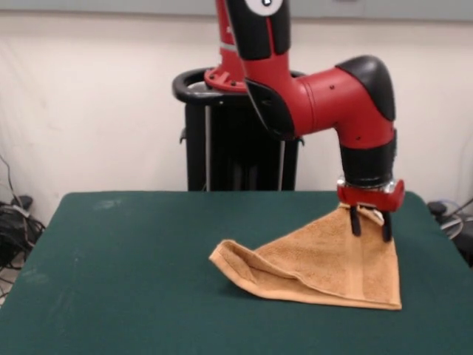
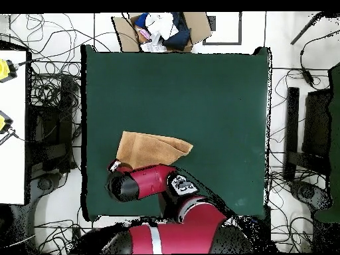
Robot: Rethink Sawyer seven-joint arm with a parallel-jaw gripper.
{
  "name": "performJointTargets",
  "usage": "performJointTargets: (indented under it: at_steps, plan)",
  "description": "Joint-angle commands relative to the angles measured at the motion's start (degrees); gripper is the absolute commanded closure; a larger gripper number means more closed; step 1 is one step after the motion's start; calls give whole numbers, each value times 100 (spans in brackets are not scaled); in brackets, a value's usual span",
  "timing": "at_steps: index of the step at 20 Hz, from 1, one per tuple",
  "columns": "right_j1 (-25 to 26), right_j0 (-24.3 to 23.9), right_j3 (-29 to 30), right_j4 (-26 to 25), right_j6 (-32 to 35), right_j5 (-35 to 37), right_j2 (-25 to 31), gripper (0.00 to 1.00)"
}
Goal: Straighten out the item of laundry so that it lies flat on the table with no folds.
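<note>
1. front view: the gripper (image 1: pixel 370 223) is hanging straight down from the red and black arm (image 1: pixel 325 96), and its two dark fingers (image 1: pixel 355 221) are pinching the top corner of the towel (image 1: pixel 318 268), with cloth showing between them.
2. front view: the towel is draping down from the fingers like a tent; one edge is dropping almost straight below them to the table (image 1: pixel 133 274), and the rest is sloping away to a folded, rolled end resting on the green top at the picture's left of the fingers.
3. front view: the black pedestal (image 1: pixel 236 148) is standing behind the table's far edge.
4. overhead view: the arm's wrist (image 2: pixel 129 184) is covering the gripper, so the fingers are hidden here; the towel (image 2: pixel 151 149) is spreading out from under the wrist toward the table's middle, tapering to a point at the picture's right.
5. overhead view: the table (image 2: pixel 199 86) is showing bare green on the far side of the towel, and a cardboard box (image 2: pixel 166 30) of clutter is sitting just past its far edge.
</note>
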Motion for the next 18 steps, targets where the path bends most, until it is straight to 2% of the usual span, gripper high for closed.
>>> performJointTargets:
  at_steps: [1,10,14,18]
  plan:
    - [-220,-48,106,362,481,289,630,0]
    - [14,202,-39,316,544,-30,383,0]
    - [-169,300,67,384,636,-34,365,0]
    - [-347,868,-156,305,633,-194,-360,0]
